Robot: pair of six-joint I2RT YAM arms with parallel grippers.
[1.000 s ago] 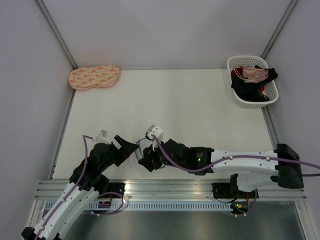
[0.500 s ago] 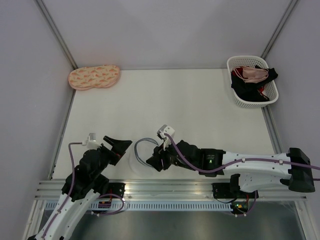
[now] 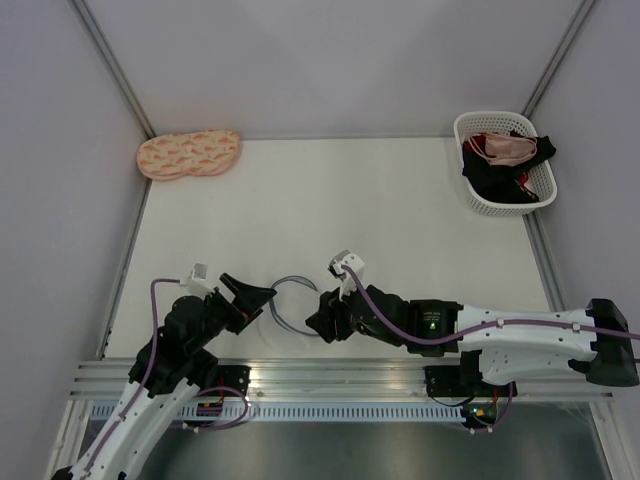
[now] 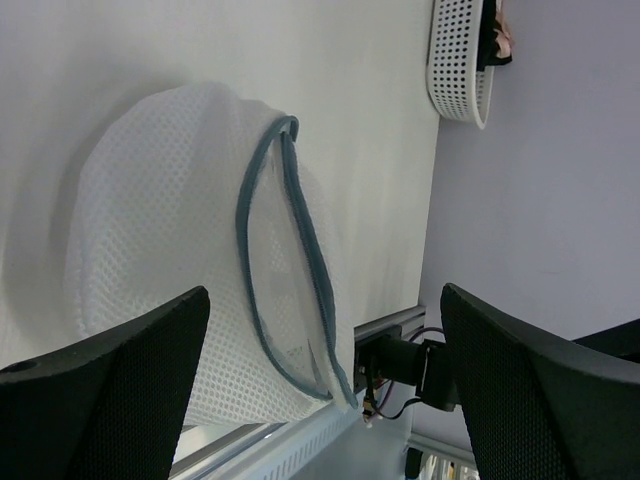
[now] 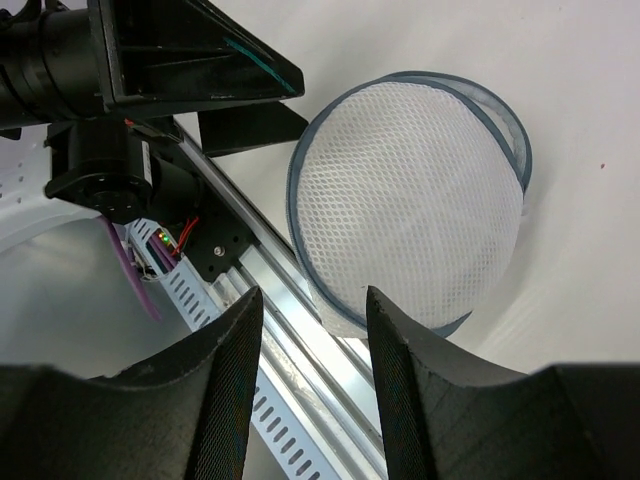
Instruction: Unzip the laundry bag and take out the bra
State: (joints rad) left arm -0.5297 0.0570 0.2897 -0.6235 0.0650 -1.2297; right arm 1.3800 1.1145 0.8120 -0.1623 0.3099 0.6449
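Lower centre of the bench (image 3: 400,220): laundry bag (image 3: 288,304), lying between left jaws and right jaws. We log both pairs open, empty, drawn apart since a second ago; unzipping likely needs regrasping.

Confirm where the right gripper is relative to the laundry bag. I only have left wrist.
Observer: Top view: the right gripper sits at the right edge of the laundry bag, across it from the left gripper.
Operator: Is it gripping the bag?
Observer: No. Right wrist view: its jaws stand partly open, not closed on the bag.
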